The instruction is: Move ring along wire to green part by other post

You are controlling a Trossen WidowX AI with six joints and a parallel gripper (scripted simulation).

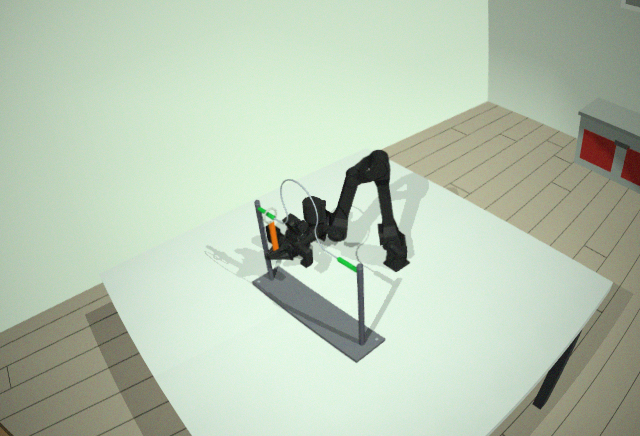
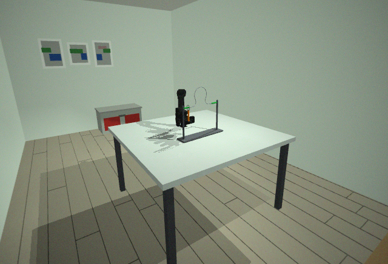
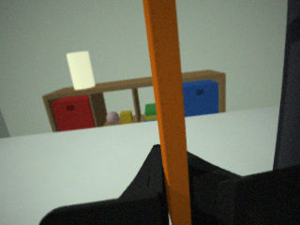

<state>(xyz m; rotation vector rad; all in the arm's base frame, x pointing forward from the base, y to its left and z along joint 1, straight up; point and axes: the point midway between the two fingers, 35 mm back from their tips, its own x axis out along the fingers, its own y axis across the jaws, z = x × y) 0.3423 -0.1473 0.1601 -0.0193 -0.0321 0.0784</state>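
Note:
The ring (image 1: pixel 276 211) hangs around the green part (image 1: pixel 262 210) (image 2: pixel 185 108) beside the left post (image 1: pixel 261 240) (image 2: pixel 183 126) in the top and exterior views. Its orange handle (image 1: pixel 273 236) (image 2: pixel 188 115) (image 3: pixel 168 94) points down. My gripper (image 1: pixel 275 246) (image 3: pixel 162 150) is shut on the handle, near its lower part. The grey wire (image 1: pixel 289 179) (image 2: pixel 200 87) arches up and runs to the other green part (image 1: pixel 347 264) (image 2: pixel 214 102) at the right post (image 1: pixel 360 307) (image 2: pixel 216 115). The ring's exact contact with the wire is too small to tell.
The posts stand on a dark base plate (image 1: pixel 320 308) (image 2: pixel 204 134) on the white table (image 1: pixel 465 317) (image 2: pixel 237 145). The near post (image 3: pixel 290 94) rises close at the right of the wrist view. The arm reaches in from behind the wire.

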